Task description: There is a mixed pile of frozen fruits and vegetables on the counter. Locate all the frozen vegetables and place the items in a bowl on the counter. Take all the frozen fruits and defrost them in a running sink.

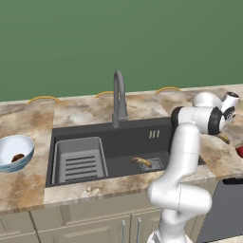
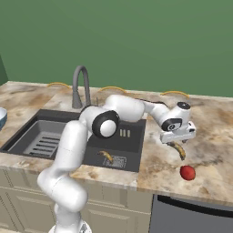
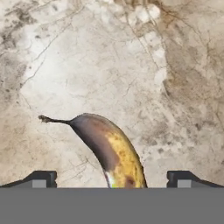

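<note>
A bright red chunky piece (image 2: 187, 173) is seen near the front edge of the beige marbled stone worktop (image 2: 214, 150), right of the sink. Just beyond it, a curved yellow-brown banana (image 2: 178, 149) is framed by the hand (image 2: 178, 142), fingers spread wide apart. Another banana (image 1: 142, 162) lies in the dark-grey rectangular sink (image 1: 123, 142). Far left, a brown lump (image 1: 18, 157) sits in the pale-blue bowl (image 1: 23, 142).

A banana (image 1: 142, 162) lies in the sink (image 1: 123, 142); a brown lump (image 1: 18, 157) sits in the bowl (image 1: 23, 142)

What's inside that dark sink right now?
In the sink lies one banana beside the square drain, and a grey slotted rack fills its left part. No water shows at the faucet. The arm covers the basin's right end in the left base view.
</note>
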